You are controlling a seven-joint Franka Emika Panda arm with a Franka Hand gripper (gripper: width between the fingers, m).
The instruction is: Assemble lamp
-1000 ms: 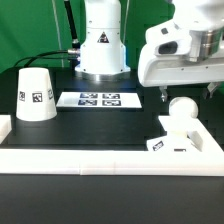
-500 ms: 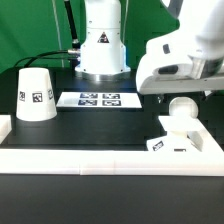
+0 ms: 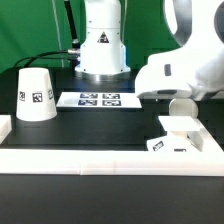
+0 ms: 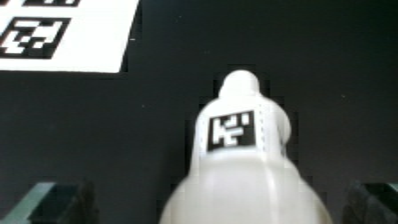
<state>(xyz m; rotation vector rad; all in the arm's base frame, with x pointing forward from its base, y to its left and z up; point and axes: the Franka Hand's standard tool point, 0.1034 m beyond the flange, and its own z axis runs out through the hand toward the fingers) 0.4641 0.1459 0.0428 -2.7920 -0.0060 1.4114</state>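
While the hand (image 4: pixel 214 204) hangs over the bulb (image 4: pixel 235 140), its two dark fingers (image 4: pixel 54 200) stand wide apart, one on each side of the white part, with a clear gap on both sides; nothing is gripped. Exterior view: bulb's ball shows directly above the blocky base (image 3: pixel 178 138) at that view's right, partly hidden by the arm; seating cannot be judged. Shade (image 3: pixel 36 95) stands wide end down on the black worktop (image 3: pixel 110 125) at that view's left, well apart. Marker board (image 3: pixel 99 99) lies flat between them, farther back.
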